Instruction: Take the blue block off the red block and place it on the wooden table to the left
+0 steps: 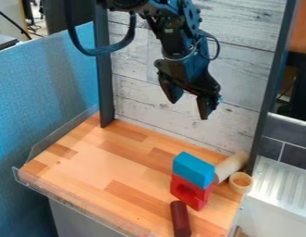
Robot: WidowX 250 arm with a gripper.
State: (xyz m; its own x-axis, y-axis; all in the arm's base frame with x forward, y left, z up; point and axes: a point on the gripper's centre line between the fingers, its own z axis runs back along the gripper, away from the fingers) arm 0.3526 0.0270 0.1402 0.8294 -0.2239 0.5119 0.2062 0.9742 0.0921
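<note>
My gripper hangs high over the back of the wooden table, its two fingers spread apart with nothing between them. Below it and slightly right, a blue block rests on top of a red block that has a rounded cutout. In front of the red block lies a dark red cylinder. A pale wooden cylinder leans or lies behind the stack to the right, near the frame post. Beside it is a small round tan cup-like piece.
The wooden table has a clear plastic guard along its front and left edges. Whitewashed boards stand behind, between dark posts. A blue partition is at the left, a white ridged surface at the right.
</note>
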